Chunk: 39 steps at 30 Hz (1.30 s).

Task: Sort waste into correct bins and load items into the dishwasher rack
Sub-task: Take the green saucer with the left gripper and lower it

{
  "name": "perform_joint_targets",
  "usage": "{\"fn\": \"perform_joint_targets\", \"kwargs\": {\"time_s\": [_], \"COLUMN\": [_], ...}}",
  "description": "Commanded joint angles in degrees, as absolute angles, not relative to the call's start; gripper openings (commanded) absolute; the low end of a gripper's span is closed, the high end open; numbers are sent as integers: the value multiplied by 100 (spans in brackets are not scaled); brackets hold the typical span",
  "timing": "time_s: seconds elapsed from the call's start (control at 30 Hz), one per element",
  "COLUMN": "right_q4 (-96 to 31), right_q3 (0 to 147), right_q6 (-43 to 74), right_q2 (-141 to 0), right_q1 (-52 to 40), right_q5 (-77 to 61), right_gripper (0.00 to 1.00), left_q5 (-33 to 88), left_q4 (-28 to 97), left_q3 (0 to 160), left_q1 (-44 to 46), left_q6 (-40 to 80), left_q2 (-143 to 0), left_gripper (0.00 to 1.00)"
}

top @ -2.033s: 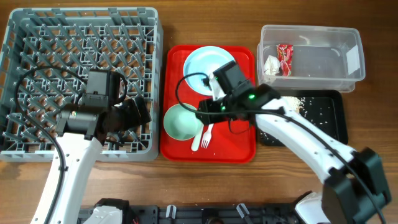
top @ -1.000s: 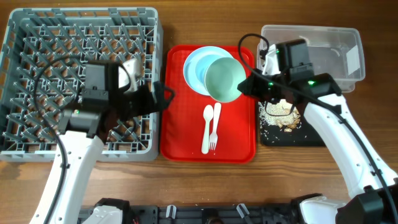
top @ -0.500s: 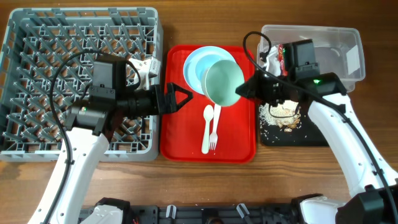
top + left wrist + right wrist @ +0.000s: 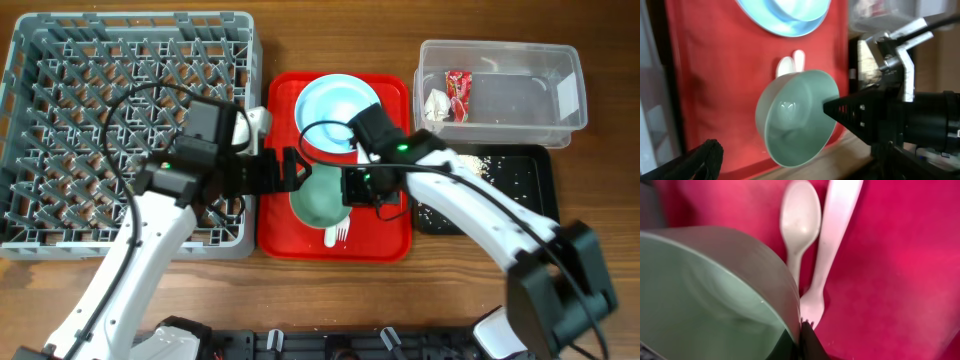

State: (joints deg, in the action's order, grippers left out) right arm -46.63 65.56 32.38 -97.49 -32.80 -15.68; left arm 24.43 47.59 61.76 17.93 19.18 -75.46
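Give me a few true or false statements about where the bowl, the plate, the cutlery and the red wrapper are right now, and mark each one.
1. The right claw grips the green bowl by its rim. True.
2. The red wrapper lies in the black tray. False: the red wrapper is in the clear tub; the black tray holds crumbs.
3. The fork and spoon lie side by side on the red tray. True.
4. The blue plate sits in the dishwasher rack. False: the blue plate is on the red tray, not in the dishwasher rack.
5. The left claw is clamped on the plate. False: the left claw is open, beside the green bowl.
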Motion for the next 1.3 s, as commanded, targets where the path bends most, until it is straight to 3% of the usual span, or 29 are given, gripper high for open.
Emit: {"fn": "perform_joint_targets", "kwargs": {"time_s": [0.0,0.1,0.17,0.37,0.6,0.67,0.77,0.97,1.1,1.17,1.27], "right_q4": [-4615,-4615,-4615,-4869,-5214,-5221,-5382,-6066,-6099,-6097,-6106], "right_q3": [6512,6512,6512,6674,7043,7046,7046,7043,7039,7039,7039], "right_q6": [3640,3662,3636,3599,3452,3380,3146,2995,2998,2998,2995], "right_q2": [-10029,-10068,-10068,-9970,-8906,-8447,-7791,-7301,-7301,-7301,-7301], "right_q1": [-3319,-3319,-3319,-3236,-2766,-2541,-2126,-1476,-1474,-1474,-1474], "right_q5": [-1083,-722,-725,-744,-742,-722,-628,-377,-379,-377,-377], "right_gripper": [4,4,15,28,29,34,40,41,41,41,41], "left_q5": [1387,1223,1186,989,869,871,926,932,930,930,930], "left_q4": [4788,4790,4829,4976,4912,4856,4646,4278,4259,4259,4259], "left_q3": [6182,6182,6182,6182,6182,6167,6110,6095,6095,6095,6097], "left_q1": [2189,2418,2486,2497,2499,2517,2635,2856,2856,2856,2856], "left_q6": [1844,1844,1844,1846,1841,1841,1841,1844,1844,1844,1844], "left_q2": [-7769,-7992,-8125,-8296,-8342,-8427,-8691,-9620,-10007,-10149,-10200], "left_gripper": [100,100,100,100,98,97,95,91,77,65,16]}}
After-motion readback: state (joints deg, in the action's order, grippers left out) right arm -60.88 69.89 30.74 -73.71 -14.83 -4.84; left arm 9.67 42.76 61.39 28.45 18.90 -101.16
